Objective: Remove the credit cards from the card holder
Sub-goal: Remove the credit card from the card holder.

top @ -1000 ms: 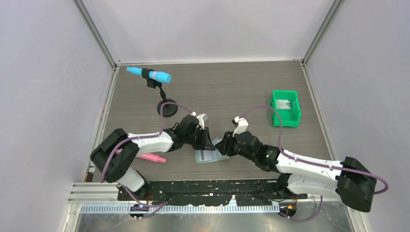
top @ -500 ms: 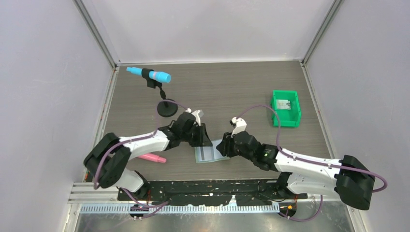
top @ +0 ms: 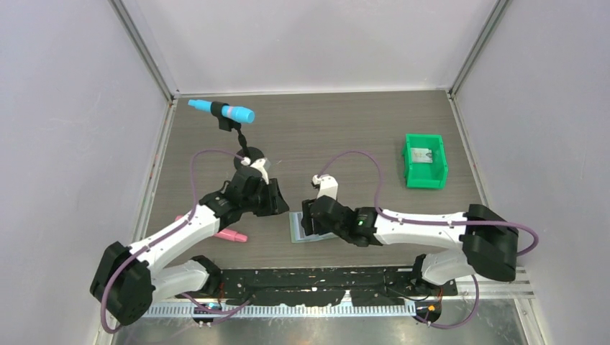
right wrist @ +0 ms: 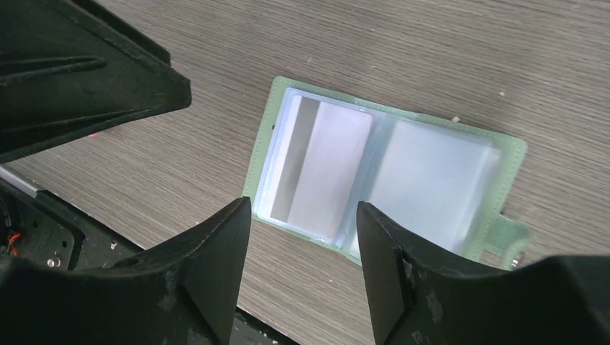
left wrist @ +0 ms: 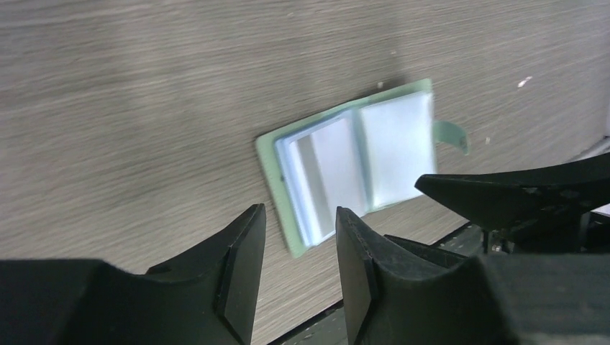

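Note:
The card holder [top: 298, 231] lies open and flat on the table near the front edge, with pale green edges and two see-through pockets. In the right wrist view [right wrist: 431, 176] its left pocket holds a pale credit card [right wrist: 327, 169] with a dark stripe; the right pocket looks cloudy. My right gripper [top: 311, 220] hovers over the holder, open and empty [right wrist: 302, 208]. My left gripper [top: 278, 204] is open and empty just left of the holder, which shows beyond its fingertips in the left wrist view [left wrist: 360, 162].
A bright green bin [top: 435, 172] stands at the right with a pale card-like item [top: 421, 154] inside. A pink marker [top: 226, 235] lies left of the holder. A blue tube on a black stand [top: 221, 111] is at the back left.
My left gripper has drawn back to the left, off the holder. My right gripper has moved left and now hangs over the open holder.

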You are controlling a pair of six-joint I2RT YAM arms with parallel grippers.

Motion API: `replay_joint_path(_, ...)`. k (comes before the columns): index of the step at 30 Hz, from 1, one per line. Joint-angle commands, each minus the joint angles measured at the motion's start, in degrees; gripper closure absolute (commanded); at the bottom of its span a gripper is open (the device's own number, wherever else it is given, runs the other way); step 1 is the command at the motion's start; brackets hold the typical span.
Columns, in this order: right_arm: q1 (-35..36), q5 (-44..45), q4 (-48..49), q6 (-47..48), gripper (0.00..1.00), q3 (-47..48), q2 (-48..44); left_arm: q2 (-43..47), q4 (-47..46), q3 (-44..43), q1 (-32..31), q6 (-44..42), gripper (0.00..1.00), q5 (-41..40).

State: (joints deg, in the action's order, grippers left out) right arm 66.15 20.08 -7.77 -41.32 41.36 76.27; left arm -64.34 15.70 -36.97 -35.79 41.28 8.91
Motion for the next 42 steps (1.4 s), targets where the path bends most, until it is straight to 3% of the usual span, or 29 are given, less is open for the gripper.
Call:
replay_joint_path(1, 2.1, 5.1, -3.3, -0.8, 0.36, 6.2, 4.7, 5.2, 6.8, 1.5, 0.9, -1.9, 0.56, -6.2)
replay_joint_path(6, 3.5, 5.5, -4.7, -0.4, 0.36, 9.2, 9.8, 8.2, 10.0, 2.6, 1.6, -1.8, 0.55, -10.8)
replay_joint_path(14, 4.6, 5.4, -7.8, 0.5, 0.37, 14.7, 16.5, 5.9, 8.5, 3.6, 1.8, -2.2, 0.54, -8.4)
replay_joint_path(24, 4.6, 6.3, -9.1, 0.7, 0.35, 15.1, 21.9, 2.5, 4.5, 4.9, 1.9, -2.6, 0.55, -4.0)
replay_joint_path(29, 4.6, 5.3, -7.4, 0.8, 0.42, 14.0, 22.5, 1.2, 3.6, 4.5, 1.9, -3.0, 0.57, -2.6)
replay_joint_path(34, 4.5, 4.7, -4.3, 0.9, 0.57, 11.7, 20.0, 0.9, 3.8, 4.1, 1.9, -3.2, 0.58, -1.8)
replay_joint_path(42, 3.5, 1.1, -0.5, 0.1, 0.62, 9.1, 17.3, -0.2, 4.2, 3.1, 1.9, -3.2, 0.59, -0.7)
